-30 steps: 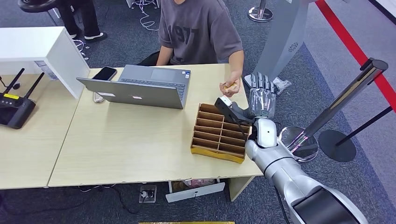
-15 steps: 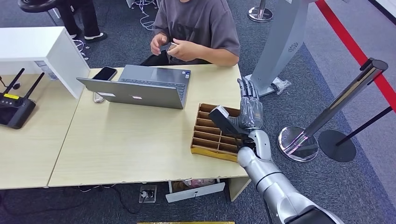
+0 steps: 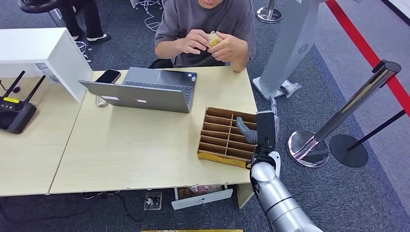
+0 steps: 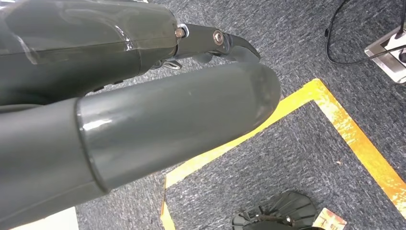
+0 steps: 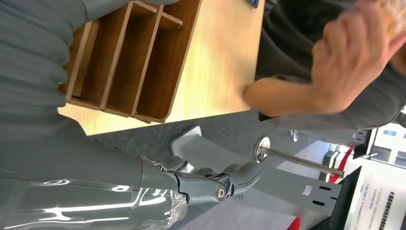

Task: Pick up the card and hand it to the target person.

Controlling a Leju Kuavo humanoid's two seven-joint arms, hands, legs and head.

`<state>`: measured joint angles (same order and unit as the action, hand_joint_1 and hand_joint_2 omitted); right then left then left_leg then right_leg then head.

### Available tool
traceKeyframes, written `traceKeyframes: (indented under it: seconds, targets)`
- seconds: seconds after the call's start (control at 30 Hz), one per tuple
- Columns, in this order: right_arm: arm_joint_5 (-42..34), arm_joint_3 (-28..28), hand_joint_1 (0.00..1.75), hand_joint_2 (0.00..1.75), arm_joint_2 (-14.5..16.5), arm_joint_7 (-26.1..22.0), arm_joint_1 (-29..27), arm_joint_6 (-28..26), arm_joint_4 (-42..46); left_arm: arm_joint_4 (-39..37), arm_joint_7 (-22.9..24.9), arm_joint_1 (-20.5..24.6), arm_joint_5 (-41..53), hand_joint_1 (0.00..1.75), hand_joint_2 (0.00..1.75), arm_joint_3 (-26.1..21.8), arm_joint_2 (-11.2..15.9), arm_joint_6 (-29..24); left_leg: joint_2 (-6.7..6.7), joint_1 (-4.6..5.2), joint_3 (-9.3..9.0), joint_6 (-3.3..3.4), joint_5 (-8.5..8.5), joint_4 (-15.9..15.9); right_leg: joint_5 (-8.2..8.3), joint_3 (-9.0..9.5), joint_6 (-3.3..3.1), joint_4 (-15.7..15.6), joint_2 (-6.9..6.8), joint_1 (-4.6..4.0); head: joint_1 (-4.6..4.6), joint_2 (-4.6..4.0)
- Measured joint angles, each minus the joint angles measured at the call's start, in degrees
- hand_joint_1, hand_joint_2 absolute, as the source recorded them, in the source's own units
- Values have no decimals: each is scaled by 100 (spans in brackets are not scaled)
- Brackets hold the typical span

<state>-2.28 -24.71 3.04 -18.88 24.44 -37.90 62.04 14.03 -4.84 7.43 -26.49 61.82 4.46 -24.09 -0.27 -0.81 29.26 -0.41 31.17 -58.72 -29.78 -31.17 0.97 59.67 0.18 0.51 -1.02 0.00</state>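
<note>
The card [image 3: 212, 38], a small yellowish piece, is held in both hands of the seated person [image 3: 208, 19] in a grey shirt, up at chest height behind the table. My right hand [image 3: 261, 129] hovers over the right end of the wooden divider box [image 3: 220, 140], fingers apart and holding nothing. The right wrist view shows my right hand's fingers [image 5: 218, 184] stretched out beside the box [image 5: 129, 62], with the person's hand [image 5: 354, 57] beyond the table edge. In the left wrist view my left hand [image 4: 158, 91] hangs over the carpet, empty.
An open laptop [image 3: 145, 89] and a phone [image 3: 108, 76] lie on the beige table [image 3: 130, 150]. A white cabinet [image 3: 43, 50] and a black router [image 3: 17, 108] sit at the left. A barrier post [image 3: 348, 108] and a grey stand [image 3: 290, 43] rise at the right.
The person drew the card away from my right hand and up to the chest, now holding it in both hands. My right hand pulled back toward me, over the box's right end.
</note>
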Motion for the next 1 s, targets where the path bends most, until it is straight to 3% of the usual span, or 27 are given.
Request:
traceKeyframes:
  seconds: [0.37, 1.0]
  targets:
    - [-104, -380, 0, 175, -88, 46, -629, 26, 917, -1, -2, 0, -100, 0, 0, -10, -2, -36, 0, 0, 1, 0, 0, 1, 0, 1, 0, 0, 0, -1, -1, 0]
    - [-655, -827, 0, 175, -131, 33, -869, 162, 1100, -2, -34, -1, -205, 0, 0, -11, -2, -28, 0, 0, 2, 0, 0, 1, 0, 1, 0, 0, 0, 0, -1, 0]
